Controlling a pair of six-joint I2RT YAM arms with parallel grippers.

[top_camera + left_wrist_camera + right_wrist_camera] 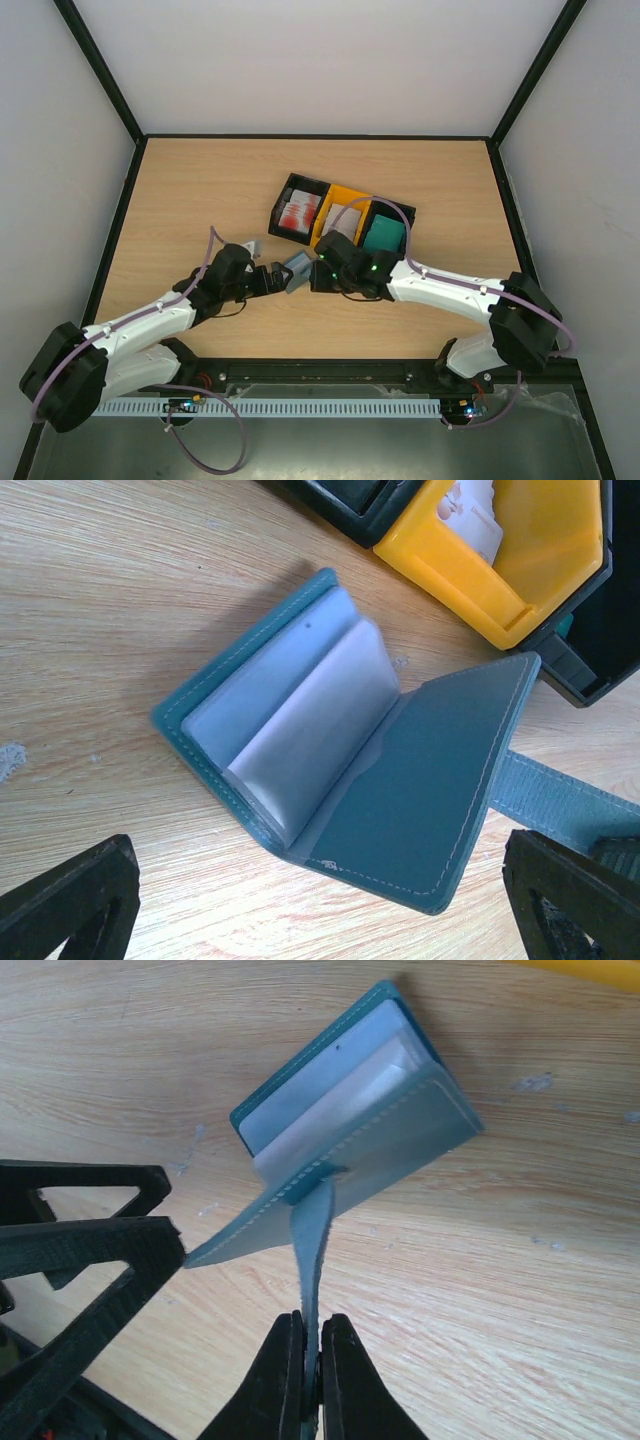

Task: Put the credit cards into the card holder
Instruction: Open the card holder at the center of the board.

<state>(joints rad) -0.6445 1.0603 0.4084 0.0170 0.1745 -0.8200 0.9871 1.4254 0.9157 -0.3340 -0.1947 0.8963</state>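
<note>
Your right gripper [310, 1328] is clamped on the strap [307, 1250] of the card holder [340, 1110], open above the bench [520, 1260] just ahead, while your left gripper [318, 852] gapes wide opposite.

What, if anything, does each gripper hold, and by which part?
The right gripper pinches the card holder by its clasp strap; the left gripper is open and holds nothing.

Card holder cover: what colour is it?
Blue-teal card holder, pale stitching along its edge; clearest in the left wrist view.
</note>
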